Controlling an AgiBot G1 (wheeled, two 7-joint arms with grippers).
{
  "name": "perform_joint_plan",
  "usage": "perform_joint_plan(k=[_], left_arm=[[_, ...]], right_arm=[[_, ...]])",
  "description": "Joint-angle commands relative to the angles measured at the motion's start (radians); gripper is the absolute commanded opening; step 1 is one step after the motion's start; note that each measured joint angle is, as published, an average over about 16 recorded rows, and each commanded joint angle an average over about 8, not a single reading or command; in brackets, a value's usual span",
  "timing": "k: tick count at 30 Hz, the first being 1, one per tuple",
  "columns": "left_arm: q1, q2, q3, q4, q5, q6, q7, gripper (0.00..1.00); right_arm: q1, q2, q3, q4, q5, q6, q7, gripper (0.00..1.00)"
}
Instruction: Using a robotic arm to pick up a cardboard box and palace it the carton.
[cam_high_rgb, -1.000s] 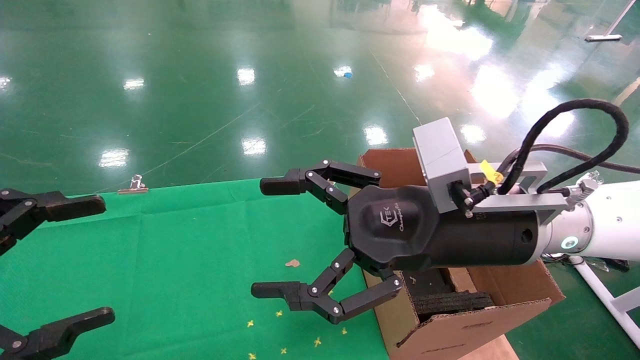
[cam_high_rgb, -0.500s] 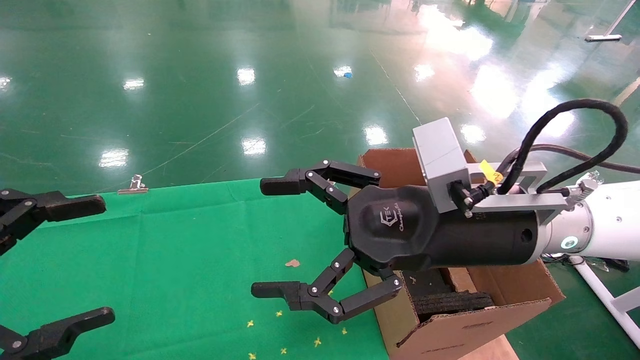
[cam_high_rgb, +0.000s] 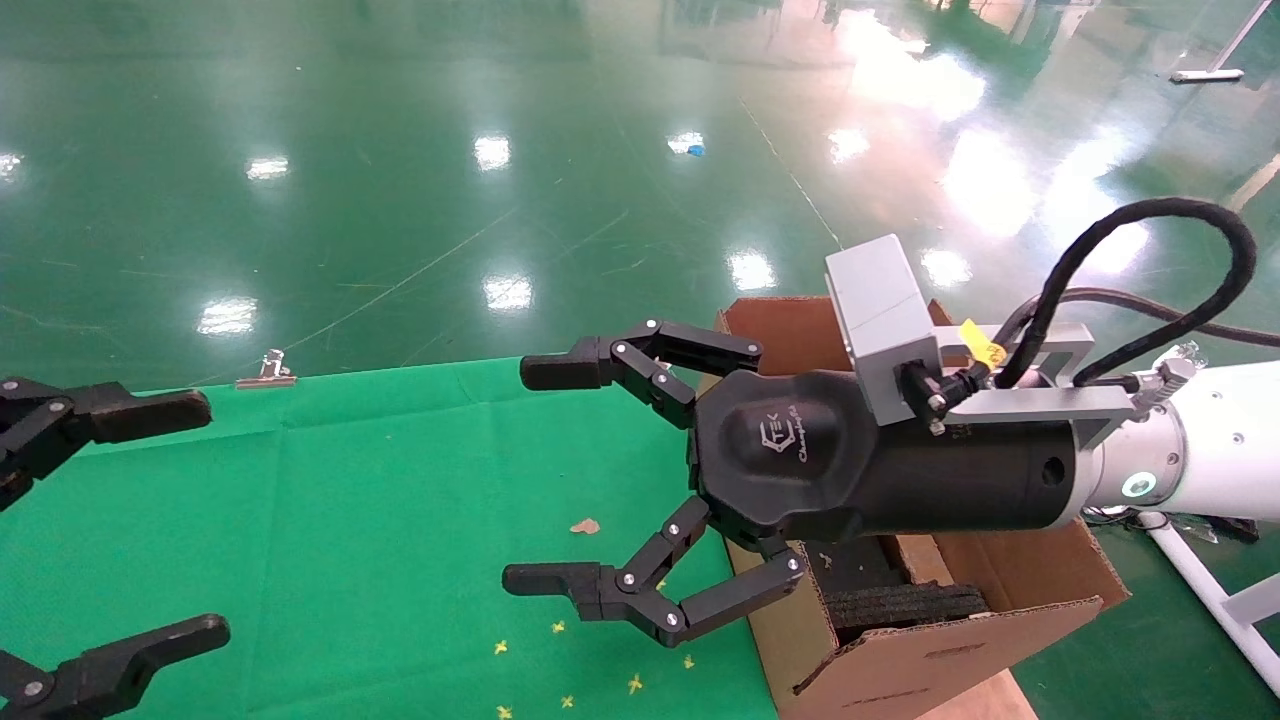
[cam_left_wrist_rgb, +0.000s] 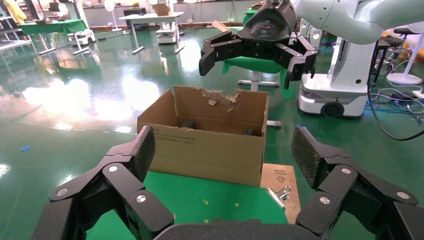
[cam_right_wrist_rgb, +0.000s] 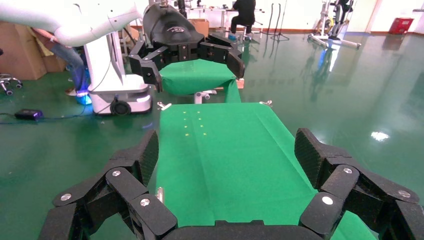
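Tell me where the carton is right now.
In the head view the carton sits on the robot's right, against the right edge of the green cloth, partly beneath the open right gripper.

Robotic arm hovers above the table's right edge, claw spread wide; carton beneath — flaps up.

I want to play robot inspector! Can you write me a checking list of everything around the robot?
Surface: green cloth on the table.
Job's things: carton at the cloth's right edge, flaps up, one torn, black foam inside.
Clutter: brown scrap, yellow specks, metal clip.
Grippers: right gripper open over the cloth, empty; left gripper open, empty.
Cables: black cable looped above the right wrist.
Surroundings: glossy green floor.
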Motion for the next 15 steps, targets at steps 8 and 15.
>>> perform_joint_plan(k=[8,15], left_arm=[[0.0,0.0,0.0,0.0,0.0,0.0,0.0,1.0],[0.0,0.0,0.0,0.0,0.0,0.0,0.0,1.0]], right_arm=[[0.0,0.0,0.0,0.0,0.0,0.0,0.0,1.0],[0.0,0.0,0.0,0.0,0.0,0.0,0.0,1.0]])
